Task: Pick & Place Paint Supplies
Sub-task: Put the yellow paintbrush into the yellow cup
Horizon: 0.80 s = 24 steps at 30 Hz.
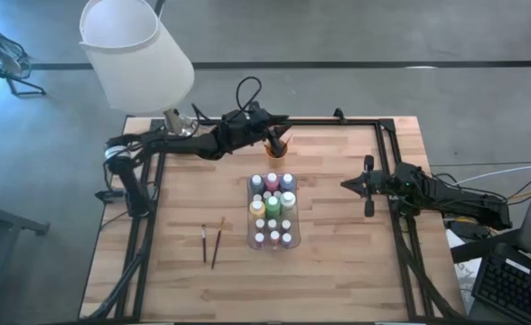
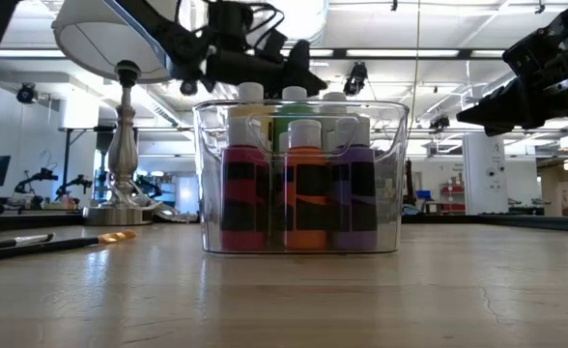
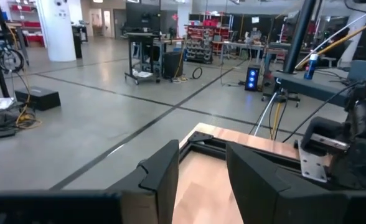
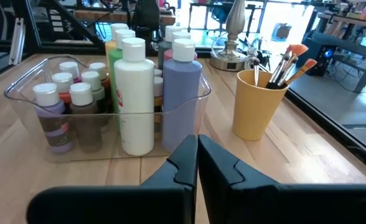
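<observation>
paintbrushes [image 1: 211,242], lower left of the worktop [image 1: 338,271]: light, thin, roll-prone; grasp mid-handle. left pincer [image 1: 279,137] released, right pincer [image 1: 367,185] clenched empty.

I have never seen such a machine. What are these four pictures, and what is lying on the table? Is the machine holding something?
These are two robot arms at a wooden table. One picture looks down from above, one looks level across the table top, and two come from cameras on the arms' wrists.

In the middle stands a clear plastic tray full of small paint bottles. Behind it is an orange cup with brushes in it. Two more paintbrushes lie flat on the wood, left of the tray. A lamp stands at the far left corner.

The left claw is above the cup, fingers apart, holding nothing. The right claw waits on the right side, shut and empty.
</observation>
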Tool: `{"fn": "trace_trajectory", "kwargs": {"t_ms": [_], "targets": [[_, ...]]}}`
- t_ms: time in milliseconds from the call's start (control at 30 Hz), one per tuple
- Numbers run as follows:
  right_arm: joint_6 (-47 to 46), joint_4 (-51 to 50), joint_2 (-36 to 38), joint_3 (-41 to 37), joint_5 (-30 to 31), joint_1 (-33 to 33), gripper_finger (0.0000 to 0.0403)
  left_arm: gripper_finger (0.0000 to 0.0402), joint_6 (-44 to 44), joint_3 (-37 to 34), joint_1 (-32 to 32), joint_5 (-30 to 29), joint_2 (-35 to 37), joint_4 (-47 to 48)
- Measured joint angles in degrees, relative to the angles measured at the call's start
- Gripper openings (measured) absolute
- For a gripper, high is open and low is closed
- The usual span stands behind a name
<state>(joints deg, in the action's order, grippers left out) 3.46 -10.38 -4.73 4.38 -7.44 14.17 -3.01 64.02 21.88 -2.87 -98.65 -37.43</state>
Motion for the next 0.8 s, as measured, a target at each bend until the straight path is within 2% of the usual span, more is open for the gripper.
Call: {"fn": "trace_trajectory", "kwargs": {"t_ms": [300, 567, 800], "targets": [[0.0, -0.05, 0.02, 0.0, -0.01, -0.02, 0.0008, 0.0138, 4.38, 0.21, -1.75, 0.19, 11.37, 11.96], [0.0, -0.01, 0.06, 0.0, -0.01, -0.02, 0.0008, 0.0138, 7.63, 1.8, -5.88, -0.43, 20.95, 20.94], [0.0, -0.06, 0.07, 0.0, -0.01, -0.02, 0.0008, 0.0138, 13.91, 3.9, -12.8, -8.56, 24.98, 29.13]]}}
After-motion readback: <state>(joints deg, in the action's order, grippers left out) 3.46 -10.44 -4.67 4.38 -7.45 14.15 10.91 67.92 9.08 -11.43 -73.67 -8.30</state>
